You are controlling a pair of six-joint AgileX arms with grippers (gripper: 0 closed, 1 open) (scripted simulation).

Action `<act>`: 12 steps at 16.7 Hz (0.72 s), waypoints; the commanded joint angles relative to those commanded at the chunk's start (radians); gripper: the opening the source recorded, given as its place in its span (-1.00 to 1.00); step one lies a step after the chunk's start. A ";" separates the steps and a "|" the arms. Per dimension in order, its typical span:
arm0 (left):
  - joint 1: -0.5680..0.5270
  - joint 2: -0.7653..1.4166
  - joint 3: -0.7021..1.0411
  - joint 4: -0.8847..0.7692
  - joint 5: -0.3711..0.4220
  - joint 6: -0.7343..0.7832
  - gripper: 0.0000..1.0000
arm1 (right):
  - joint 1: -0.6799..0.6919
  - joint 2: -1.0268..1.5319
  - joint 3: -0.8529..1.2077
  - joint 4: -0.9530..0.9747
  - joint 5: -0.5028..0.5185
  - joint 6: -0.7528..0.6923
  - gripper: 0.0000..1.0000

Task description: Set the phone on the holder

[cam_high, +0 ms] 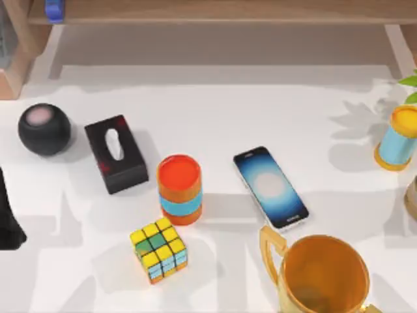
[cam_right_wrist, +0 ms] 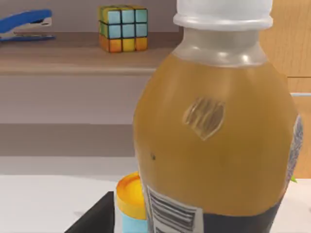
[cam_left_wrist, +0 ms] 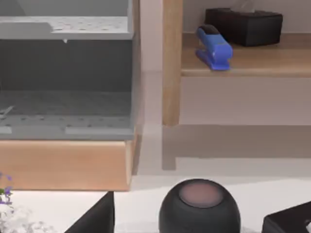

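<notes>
I see the phone (cam_high: 270, 186) lying flat on the bench (cam_high: 260, 117), at 3 o'clock from the orange cup (cam_high: 179, 189); I cannot tell either pincer's state.

The golden mug (cam_high: 324, 274) and left arm (cam_high: 8, 218) are cut off by the top view's edges.

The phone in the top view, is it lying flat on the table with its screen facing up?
Yes, the phone lies flat on the white table, its glowing blue screen facing up, between the orange cup and the gold mug.
</notes>
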 joint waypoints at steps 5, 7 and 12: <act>0.000 0.000 0.000 0.000 0.000 0.000 1.00 | 0.013 0.044 0.060 -0.021 -0.001 0.008 1.00; 0.000 0.000 0.000 0.000 0.000 0.000 1.00 | 0.031 0.117 0.153 -0.058 -0.001 0.018 1.00; 0.000 0.000 0.000 0.000 0.000 0.000 1.00 | 0.099 0.463 0.545 -0.246 0.008 0.032 1.00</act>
